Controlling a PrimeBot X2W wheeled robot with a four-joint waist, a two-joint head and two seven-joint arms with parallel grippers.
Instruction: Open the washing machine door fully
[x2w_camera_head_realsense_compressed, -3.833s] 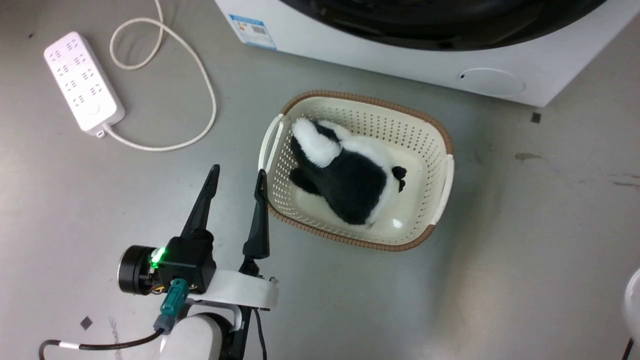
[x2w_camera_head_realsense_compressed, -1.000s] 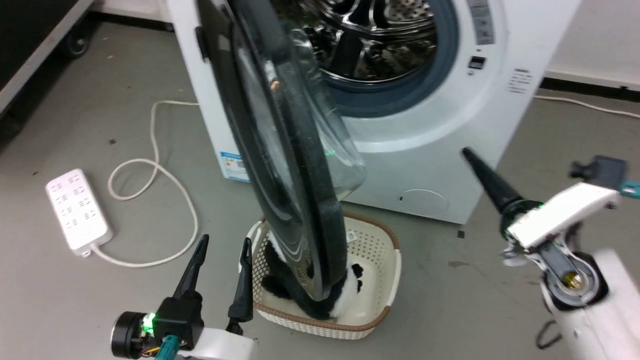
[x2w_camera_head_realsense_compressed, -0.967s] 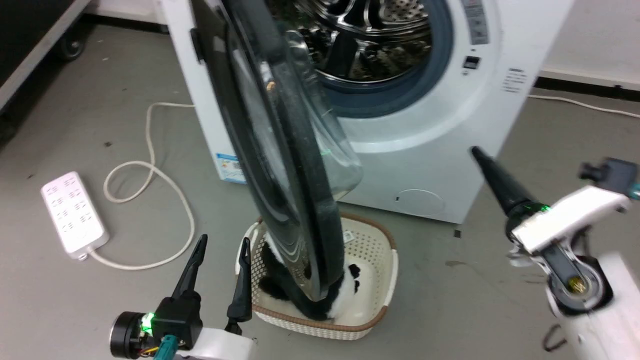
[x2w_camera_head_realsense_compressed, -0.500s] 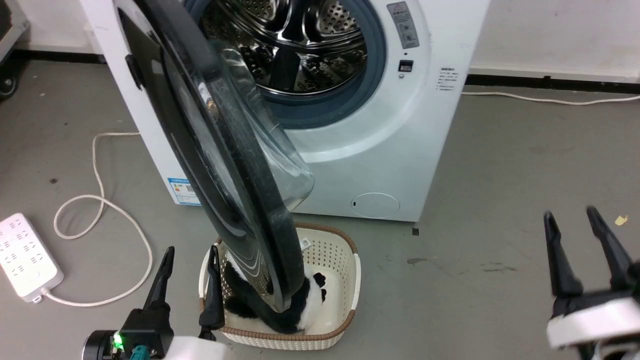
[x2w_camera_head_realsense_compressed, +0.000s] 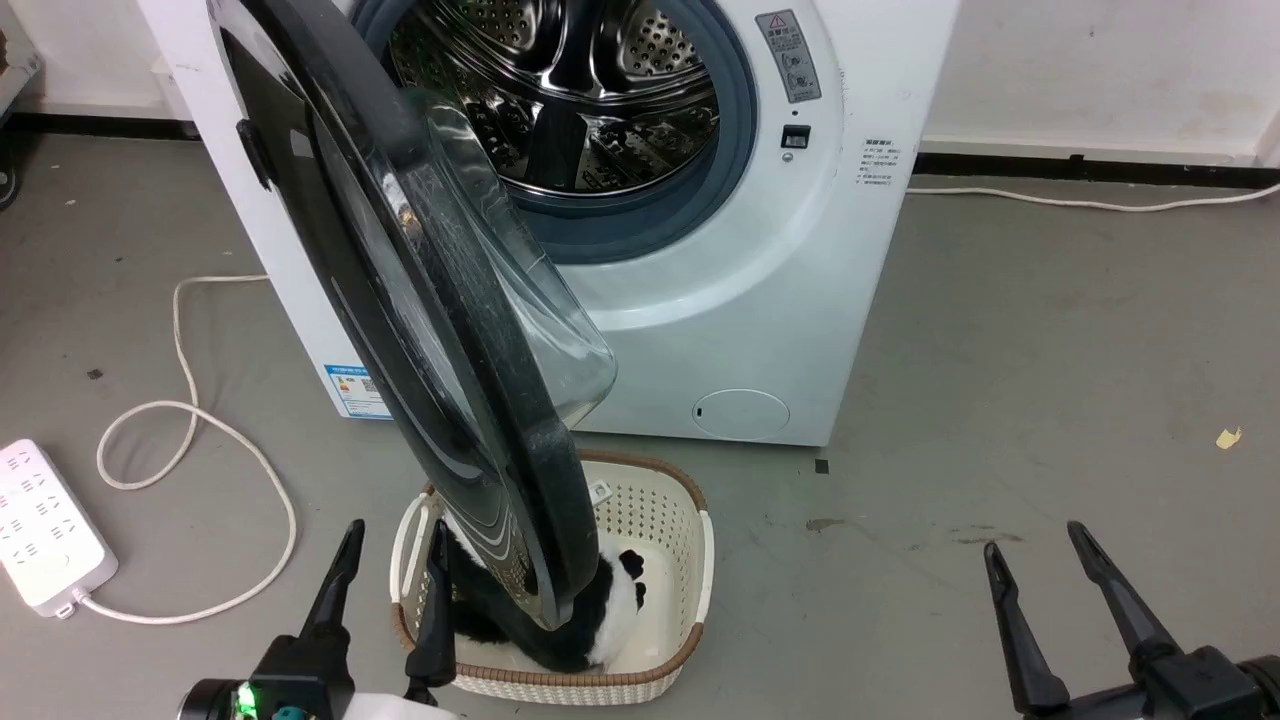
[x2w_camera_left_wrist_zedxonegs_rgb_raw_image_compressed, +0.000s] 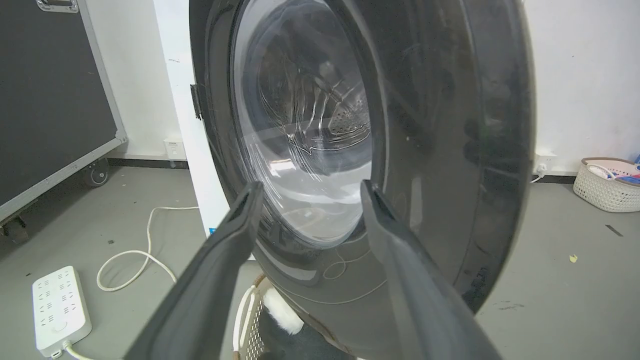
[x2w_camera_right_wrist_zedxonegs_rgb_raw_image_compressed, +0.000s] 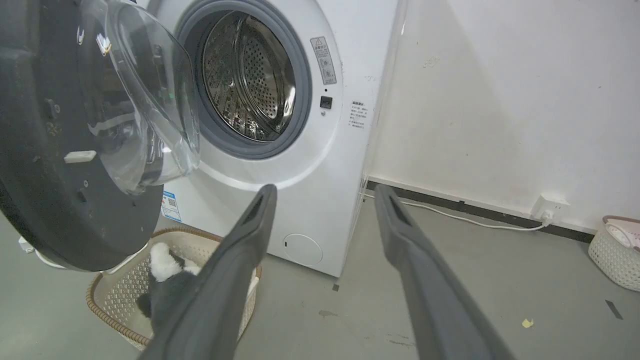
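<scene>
Black gloss of the washing machine door (x2w_camera_head_realsense_compressed: 420, 330), hinged at the machine's left, swung out edge-on toward the near side, judged only part open. Right gripper (x2w_camera_head_realsense_compressed: 1032, 538) near right, fingers spread and empty, facing the door's inner glass side, so well placed to push it leftward. Left gripper (x2w_camera_head_realsense_compressed: 396, 527) near left, also parted, holding nothing, before the outer face and possibly in its sweep. Beneath the rim, basket (x2w_camera_head_realsense_compressed: 705, 545) with plush toy (x2w_camera_head_realsense_compressed: 625, 590); power strip (x2w_camera_head_realsense_compressed: 40, 520) at left.

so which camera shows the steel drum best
The right wrist view: the steel drum shows nearly whole inside its grey ring. The head view cuts off its top, and the washing machine door hides part of it. The left wrist view gives only a glimpse through the door's glass.
</scene>
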